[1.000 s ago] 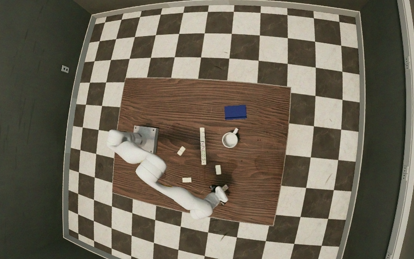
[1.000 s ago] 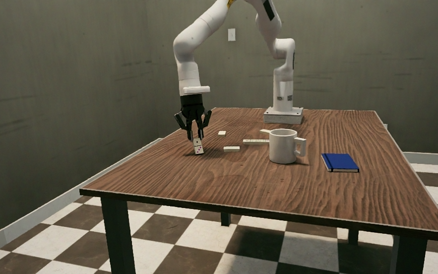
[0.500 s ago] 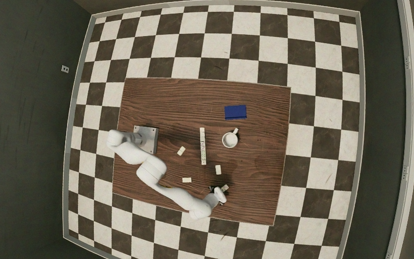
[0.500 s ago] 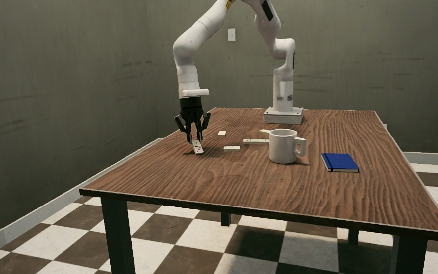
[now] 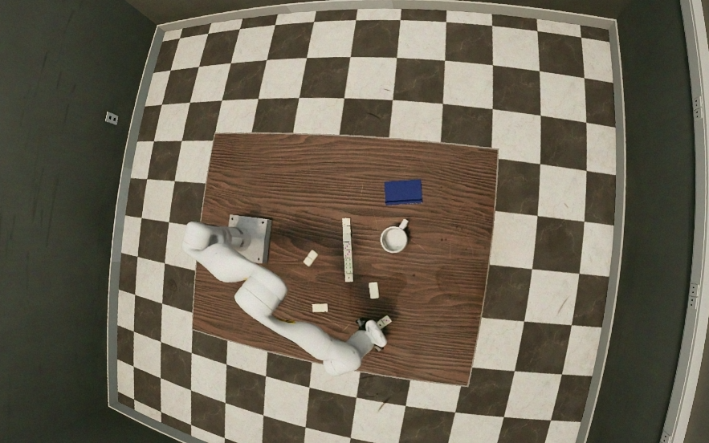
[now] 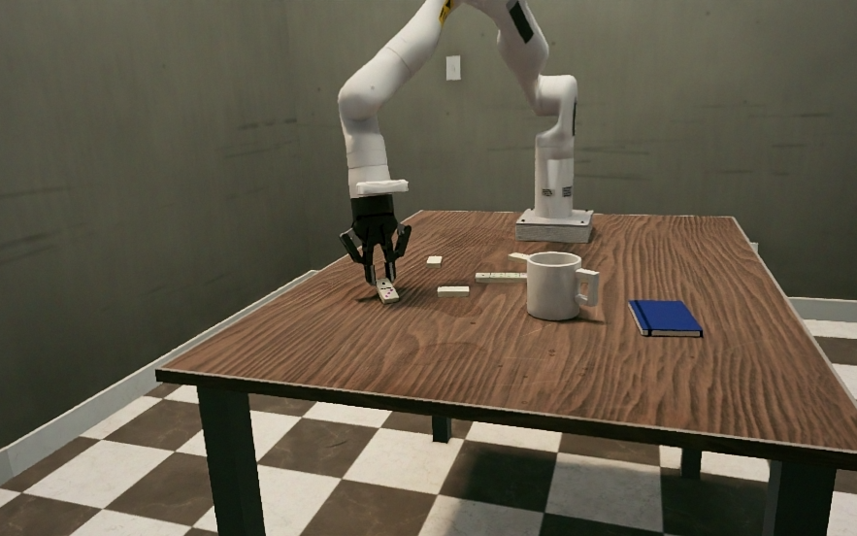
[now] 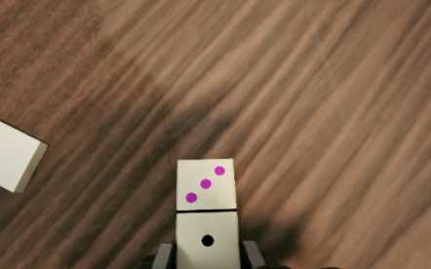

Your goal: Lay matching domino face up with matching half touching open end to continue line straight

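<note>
On the wood-grain bench (image 6: 551,373), a white mug (image 6: 554,284) and a flat blue notebook (image 6: 664,318) sit beyond the domino line (image 5: 348,250). Three blank-backed dominoes (image 5: 373,290) lie scattered around it, well apart. At the near edge, the black fingers (image 6: 373,271) are clamped on a smooth white domino (image 7: 206,211), three magenta pips and one black, tilted, its lower end seemingly touching the wood.
</note>
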Tool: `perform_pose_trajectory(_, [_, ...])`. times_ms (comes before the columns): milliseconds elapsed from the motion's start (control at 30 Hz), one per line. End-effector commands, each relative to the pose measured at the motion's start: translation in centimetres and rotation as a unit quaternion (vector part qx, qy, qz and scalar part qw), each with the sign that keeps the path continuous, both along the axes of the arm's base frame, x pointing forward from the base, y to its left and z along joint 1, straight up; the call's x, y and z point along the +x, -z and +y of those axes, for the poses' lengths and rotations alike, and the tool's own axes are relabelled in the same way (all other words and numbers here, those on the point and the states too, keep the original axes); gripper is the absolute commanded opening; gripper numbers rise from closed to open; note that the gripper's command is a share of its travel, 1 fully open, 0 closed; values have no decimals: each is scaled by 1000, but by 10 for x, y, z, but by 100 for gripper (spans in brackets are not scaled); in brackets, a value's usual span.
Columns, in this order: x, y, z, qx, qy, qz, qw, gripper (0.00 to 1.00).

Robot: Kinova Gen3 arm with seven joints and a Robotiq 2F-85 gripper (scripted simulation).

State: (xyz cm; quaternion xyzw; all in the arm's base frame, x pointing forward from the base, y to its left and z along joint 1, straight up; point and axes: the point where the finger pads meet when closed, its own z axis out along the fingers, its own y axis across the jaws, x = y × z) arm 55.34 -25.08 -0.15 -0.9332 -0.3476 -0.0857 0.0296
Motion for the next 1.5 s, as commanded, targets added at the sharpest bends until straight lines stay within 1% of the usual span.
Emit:
perform_pose_trajectory(0, [-1, 3, 1, 1, -1, 1, 1000, 36])
perform_pose_trajectory(433, [-3, 11, -1, 1, -1, 1, 1000, 36])
perform_pose_trajectory(1467, [-5, 19, -2, 1, -1, 1, 1000, 36])
